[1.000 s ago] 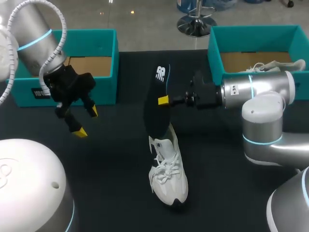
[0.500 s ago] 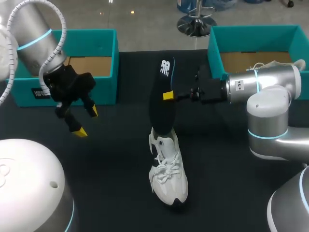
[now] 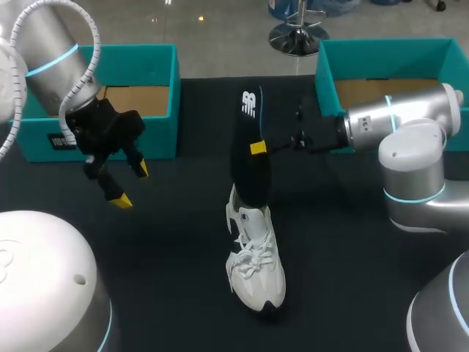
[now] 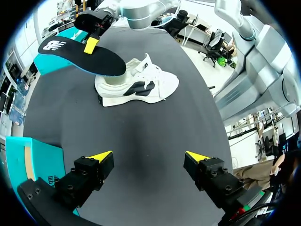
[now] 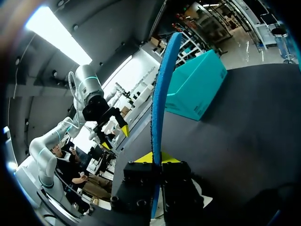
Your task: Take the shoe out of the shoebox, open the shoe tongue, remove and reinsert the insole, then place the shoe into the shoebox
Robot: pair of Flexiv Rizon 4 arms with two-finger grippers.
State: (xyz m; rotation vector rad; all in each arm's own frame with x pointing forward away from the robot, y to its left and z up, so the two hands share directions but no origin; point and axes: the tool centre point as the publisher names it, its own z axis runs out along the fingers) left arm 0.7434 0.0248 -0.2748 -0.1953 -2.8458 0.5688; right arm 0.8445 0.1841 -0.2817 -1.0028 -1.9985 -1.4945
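A white shoe (image 3: pixel 254 257) lies on the dark table, toe toward me. My right gripper (image 3: pixel 256 147) is shut on a black insole (image 3: pixel 248 165) that slants back at a low angle, its lower end at the shoe's collar. I cannot tell whether that end is inside the shoe. In the right wrist view the insole's blue edge (image 5: pixel 162 94) rises from between the shut fingers of the right gripper (image 5: pixel 155 162). My left gripper (image 3: pixel 124 183) hangs open and empty over the table's left side. In its wrist view, ahead of the left gripper (image 4: pixel 149 156), are the shoe (image 4: pixel 141 87) and the insole (image 4: pixel 80 56).
A teal shoebox (image 3: pixel 157 103) stands at the back left, just behind my left gripper. A second teal box (image 3: pixel 326 81) at the back right holds another white shoe (image 3: pixel 410 99). My right arm stretches in front of that box.
My right gripper has shifted the insole a little to the right. The left arm has not moved.
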